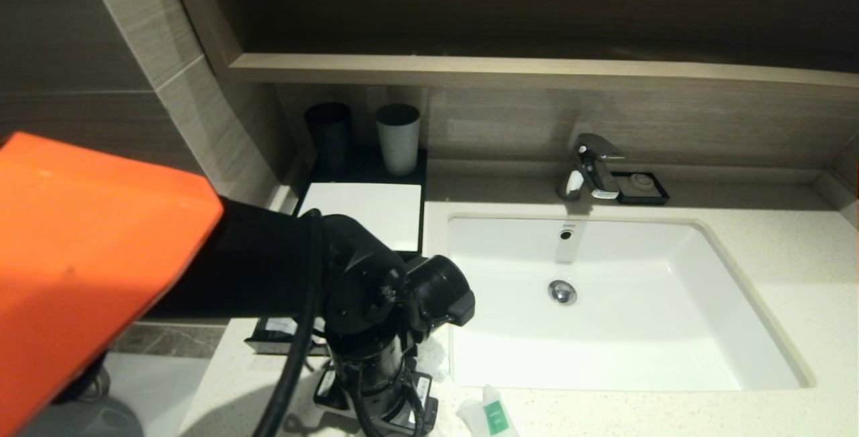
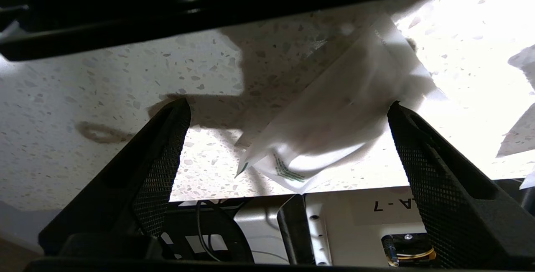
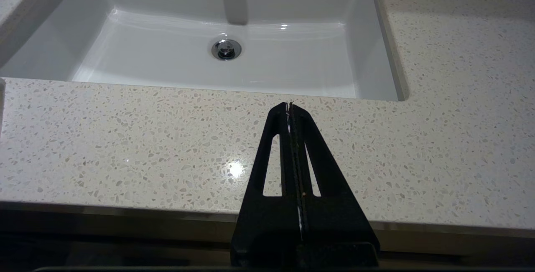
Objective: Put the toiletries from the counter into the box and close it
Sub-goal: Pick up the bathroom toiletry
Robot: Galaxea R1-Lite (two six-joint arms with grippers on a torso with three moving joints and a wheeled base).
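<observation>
While the orange-and-black left arm [image 1: 100,256] blocks the counter's [image 1: 772,242] near-left corner, the white basin [image 1: 604,303] fills the middle, with the tap [image 1: 590,165] and soap dish [image 1: 643,187] at the far edge under a wooden ledge [image 1: 537,71]. The box [image 1: 362,212] stands far left, two cups [image 1: 362,135] behind it. The left gripper [image 2: 288,125] hangs fingers wide apart over a white packet [image 2: 334,113], seen best by its wrist camera. A green-labelled sachet [image 1: 493,415] lies near. The right gripper [image 3: 289,109], fingers together, hovers above the near edge.

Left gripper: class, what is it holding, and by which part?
Nothing. The left gripper has its jaws open around a white packet lying on the counter.
</observation>
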